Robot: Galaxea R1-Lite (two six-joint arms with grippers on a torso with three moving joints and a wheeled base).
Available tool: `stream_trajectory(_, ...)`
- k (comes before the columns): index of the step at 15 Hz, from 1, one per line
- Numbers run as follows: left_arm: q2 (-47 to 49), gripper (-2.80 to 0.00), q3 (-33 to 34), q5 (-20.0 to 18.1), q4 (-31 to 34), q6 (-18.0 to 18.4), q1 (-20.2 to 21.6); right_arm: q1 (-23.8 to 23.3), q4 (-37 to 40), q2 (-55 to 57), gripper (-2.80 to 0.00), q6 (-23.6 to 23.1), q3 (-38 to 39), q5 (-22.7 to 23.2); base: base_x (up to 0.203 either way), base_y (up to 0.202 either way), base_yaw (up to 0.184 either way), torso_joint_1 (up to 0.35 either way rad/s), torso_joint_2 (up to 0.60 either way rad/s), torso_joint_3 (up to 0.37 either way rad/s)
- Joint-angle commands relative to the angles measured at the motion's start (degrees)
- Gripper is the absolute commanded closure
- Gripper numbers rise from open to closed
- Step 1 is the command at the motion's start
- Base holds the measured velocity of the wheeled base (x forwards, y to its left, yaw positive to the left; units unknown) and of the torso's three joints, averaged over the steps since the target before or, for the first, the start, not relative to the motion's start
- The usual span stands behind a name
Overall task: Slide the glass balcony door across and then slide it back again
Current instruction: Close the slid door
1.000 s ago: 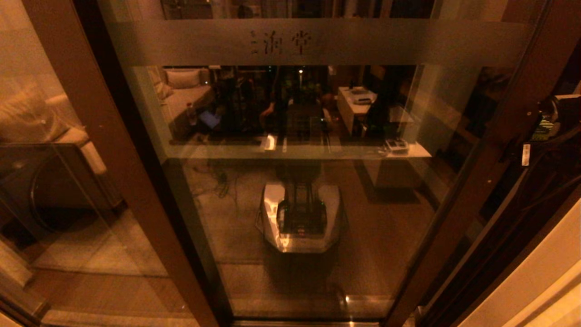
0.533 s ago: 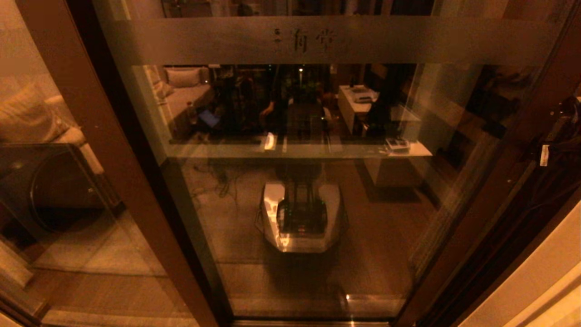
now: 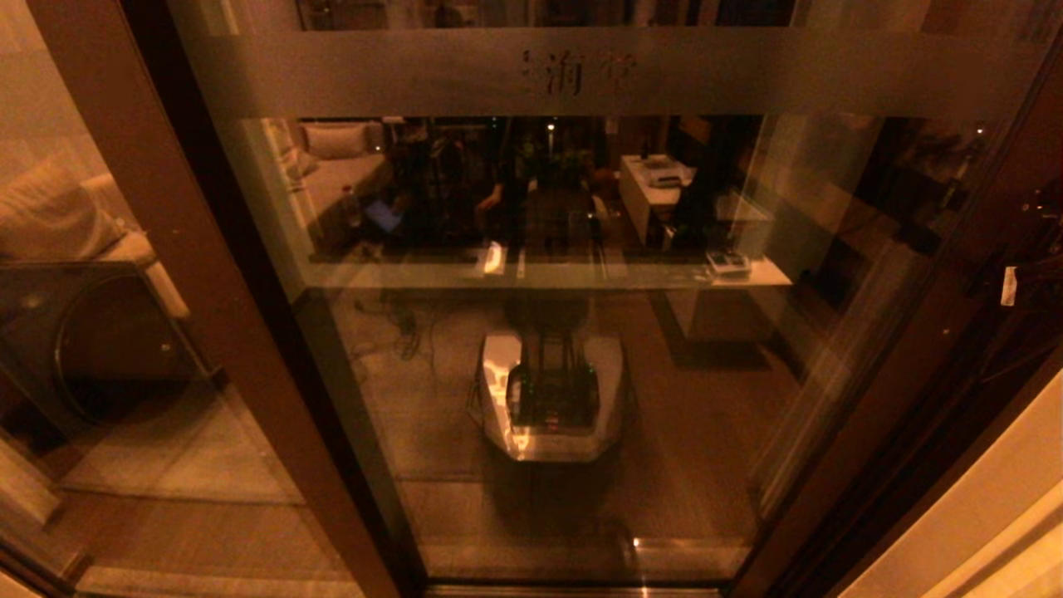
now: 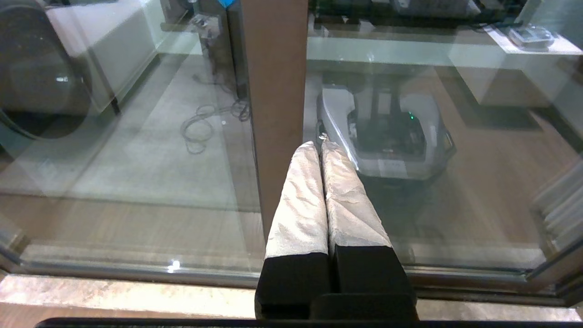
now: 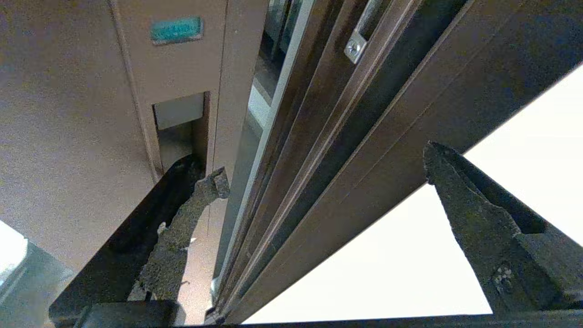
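Note:
The glass balcony door (image 3: 581,349) fills the head view, its frosted band of Chinese characters (image 3: 581,73) across the top. Its dark brown right stile (image 3: 905,374) stands close to the jamb at the right. My right arm (image 3: 1030,278) reaches that stile at the picture's right edge. My right gripper (image 5: 325,173) is open; one finger (image 5: 196,205) lies against the brown stile by the recessed handle (image 5: 180,123), the other finger (image 5: 460,196) is out over the white wall. My left gripper (image 4: 321,148) is shut and empty, pointing at the glass low down beside a brown upright (image 4: 273,91).
A second brown-framed glass panel (image 3: 91,316) without lettering stands at the left. The dark door jamb and track (image 5: 346,109) run between the right fingers, with a white wall (image 3: 980,531) beyond. The glass reflects my base (image 3: 552,399). A metal floor track (image 4: 136,269) runs along the sill.
The door has slid to the right: the lettering and the right stile moved rightward, and my right arm moved with them towards the picture's edge. The gap to the jamb has narrowed.

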Motion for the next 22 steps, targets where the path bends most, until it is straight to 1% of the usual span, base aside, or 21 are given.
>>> stream_trajectory(1, 0.07, 0.0, 0.0, 0.04, 0.05, -0.02, 0.02, -0.41, 0.0, 0.83, -2.8, -0.08, -0.42, -0.13, 0.0, 0.0, 0.0, 0.0, 0.0, 0.0)
stream_trajectory(8, 0.07, 0.0, 0.0, 0.04, 0.05, -0.02, 0.02, -2.45, -0.05, 1.85, -2.8, -0.52, -1.17, 0.04, 0.0, 0.0, 0.0, 0.0, 0.0, 0.0)
stream_trajectory(15, 0.07, 0.0, 0.0, 0.04, -0.02, -0.02, 0.02, -2.78, -1.23, -0.03, -2.8, -0.43, -0.74, 2.58, 0.0, 0.0, 0.0, 0.0, 0.0, 0.0)
stream_trajectory(16, 0.07, 0.0, 0.0, 0.04, 0.05, -0.02, 0.02, -2.78, -1.23, -0.81, 0.0, -0.43, -0.68, 3.45, 0.0, 0.0, 0.0, 0.0, 0.0, 0.0)
stream_trajectory(22, 0.07, 0.0, 0.0, 0.04, 0.03, -0.02, 0.02, -3.49, -0.96, -5.28, 0.0, -0.77, 1.4, 4.87, 0.0, 0.0, 0.0, 0.0, 0.0, 0.0)
